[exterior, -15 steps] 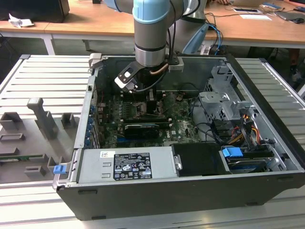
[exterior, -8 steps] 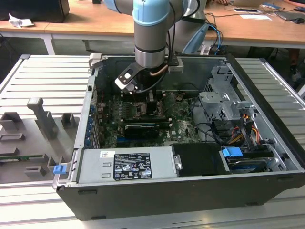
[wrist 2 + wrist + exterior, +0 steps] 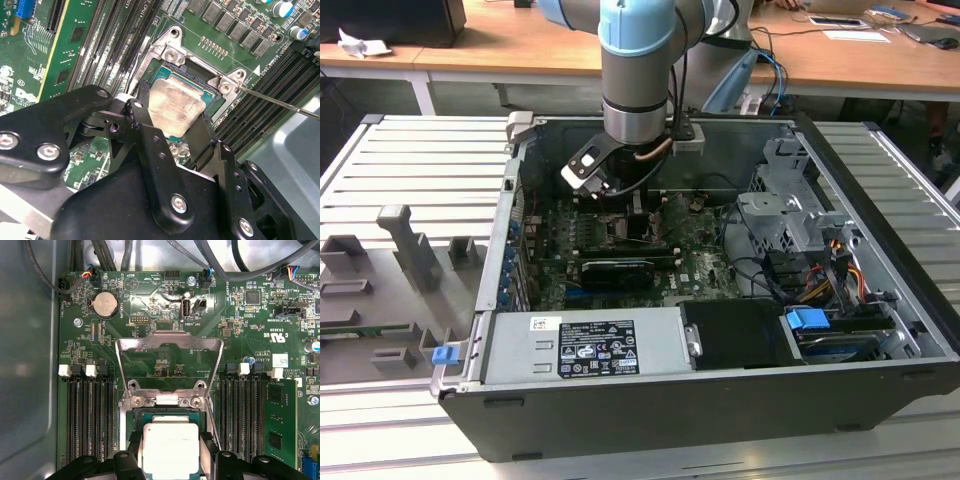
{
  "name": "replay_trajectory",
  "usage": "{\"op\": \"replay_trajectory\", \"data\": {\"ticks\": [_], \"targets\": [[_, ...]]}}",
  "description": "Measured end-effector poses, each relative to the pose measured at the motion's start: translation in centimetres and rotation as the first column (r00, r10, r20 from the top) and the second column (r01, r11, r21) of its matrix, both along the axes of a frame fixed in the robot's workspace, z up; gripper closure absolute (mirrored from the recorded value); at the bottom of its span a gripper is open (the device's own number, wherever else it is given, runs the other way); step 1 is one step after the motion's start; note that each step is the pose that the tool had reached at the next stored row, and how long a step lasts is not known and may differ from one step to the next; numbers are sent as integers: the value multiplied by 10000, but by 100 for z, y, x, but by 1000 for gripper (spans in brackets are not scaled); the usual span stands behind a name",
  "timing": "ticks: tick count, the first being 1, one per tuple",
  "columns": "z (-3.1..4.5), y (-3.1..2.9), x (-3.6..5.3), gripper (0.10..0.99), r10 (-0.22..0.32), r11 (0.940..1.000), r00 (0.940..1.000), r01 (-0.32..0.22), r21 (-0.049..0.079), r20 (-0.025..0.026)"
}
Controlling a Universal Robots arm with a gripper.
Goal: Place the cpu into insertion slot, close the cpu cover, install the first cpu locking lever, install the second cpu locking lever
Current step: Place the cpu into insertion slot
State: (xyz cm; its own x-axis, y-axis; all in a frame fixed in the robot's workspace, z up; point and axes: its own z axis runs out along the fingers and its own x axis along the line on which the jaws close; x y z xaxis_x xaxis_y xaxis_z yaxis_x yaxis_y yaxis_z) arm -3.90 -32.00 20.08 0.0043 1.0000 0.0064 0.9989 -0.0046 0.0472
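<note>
Open case (image 3: pixel 650 420) fills centre of exterior view, arm (image 3: pixel 638 70) reaching down inside. Motherboard (image 3: pixel 150 310). Cover (image 3: pixel 170 342) raised. Claw (image 3: pixel 172 112) closed onto opposite cpu (image 3: pixel 170 447) edges, gripping it at socket (image 3: pixel 197 75).

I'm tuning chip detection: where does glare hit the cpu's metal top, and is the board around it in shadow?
First wrist view: the cpu top is washed near-white by glare. Second wrist view: only a streaky sheen on it. Exterior view: the arm shades the motherboard beneath it.
</note>
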Motion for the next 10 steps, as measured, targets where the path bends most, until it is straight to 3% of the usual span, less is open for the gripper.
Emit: {"op": "replay_trajectory", "data": {"ticks": [3, 4, 10], "targets": [[-1, 1, 1, 549, -2, 10000, 10000, 2, 2, 0], [-2, 2, 2, 471, -2, 10000, 10000, 2, 3, 1], [-8, 16, 6, 471, 0, 10000, 10000, 0, 1, 0]]}}
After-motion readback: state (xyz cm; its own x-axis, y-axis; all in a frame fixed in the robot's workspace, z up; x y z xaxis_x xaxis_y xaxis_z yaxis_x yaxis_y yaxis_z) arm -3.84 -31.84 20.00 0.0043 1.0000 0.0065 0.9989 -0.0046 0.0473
